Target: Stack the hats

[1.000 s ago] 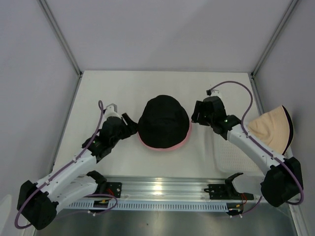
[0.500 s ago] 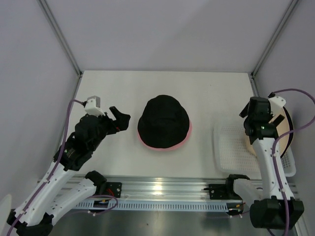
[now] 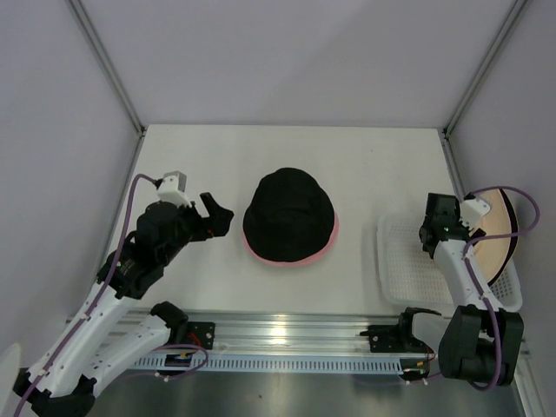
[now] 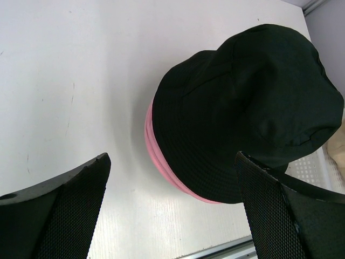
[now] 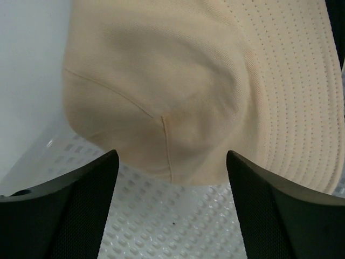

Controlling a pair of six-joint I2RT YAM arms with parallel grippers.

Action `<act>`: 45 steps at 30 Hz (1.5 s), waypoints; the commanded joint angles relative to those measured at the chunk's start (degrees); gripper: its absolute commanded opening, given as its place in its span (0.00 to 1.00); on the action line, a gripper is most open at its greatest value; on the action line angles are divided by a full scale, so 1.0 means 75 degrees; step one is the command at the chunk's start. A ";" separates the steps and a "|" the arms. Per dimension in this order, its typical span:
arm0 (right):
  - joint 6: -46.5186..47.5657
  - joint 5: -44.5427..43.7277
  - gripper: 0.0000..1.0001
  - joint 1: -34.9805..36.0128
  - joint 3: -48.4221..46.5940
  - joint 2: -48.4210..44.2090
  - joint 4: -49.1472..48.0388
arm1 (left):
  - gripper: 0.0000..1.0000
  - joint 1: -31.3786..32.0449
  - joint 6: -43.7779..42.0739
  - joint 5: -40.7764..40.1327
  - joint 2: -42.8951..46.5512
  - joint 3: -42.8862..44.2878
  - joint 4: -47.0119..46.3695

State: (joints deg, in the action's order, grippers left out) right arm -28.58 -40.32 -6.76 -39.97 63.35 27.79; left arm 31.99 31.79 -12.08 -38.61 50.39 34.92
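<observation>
A black hat (image 3: 289, 214) sits on pink hats, whose brims (image 3: 291, 260) show as a rim under it, mid-table. In the left wrist view the black hat (image 4: 253, 102) and pink brims (image 4: 161, 162) lie ahead. My left gripper (image 3: 215, 217) is open and empty, just left of the stack. A beige hat (image 3: 493, 246) leans on its side in the white mesh tray (image 3: 408, 265) at the right. My right gripper (image 3: 432, 233) is open over the tray, facing the beige hat's crown (image 5: 161, 91), apart from it.
The white mesh tray floor (image 5: 178, 221) fills the space under my right fingers. Grey walls close in the table on the left, back and right. A metal rail (image 3: 287, 334) runs along the near edge.
My right arm swung from the stack to the tray at the right and lowered towards the beige hat. My left gripper drew back left from the stack and opened.
</observation>
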 commanded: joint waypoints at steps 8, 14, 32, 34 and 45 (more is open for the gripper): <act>0.0985 -0.0226 0.70 -0.0563 0.0138 0.0528 -0.2486 | 0.99 -0.0491 -0.0172 0.0765 0.0039 -0.0097 -0.0307; 0.1314 -0.0074 0.68 -0.0657 0.0149 0.1126 -0.3095 | 1.00 -0.0550 -0.0184 0.0872 -0.0055 -0.0098 -0.0343; 0.1385 0.2185 0.00 -0.0481 -0.2052 -0.1744 -0.0018 | 0.99 -0.0632 -0.0161 0.1210 -0.0031 -0.0156 -0.0601; 0.1268 0.3049 0.00 -0.0469 -0.2764 -0.1651 0.0429 | 0.99 -0.0644 -0.0172 0.1305 -0.0090 -0.0133 -0.0636; 0.0331 0.8254 0.00 0.0163 -0.5158 -0.1347 -0.0270 | 0.99 -0.0644 -0.0196 0.1551 -0.0219 0.0055 -0.0753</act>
State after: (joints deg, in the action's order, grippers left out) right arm -22.52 6.07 -7.42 -72.82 52.03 31.64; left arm 27.64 31.35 -2.31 -40.14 49.50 31.75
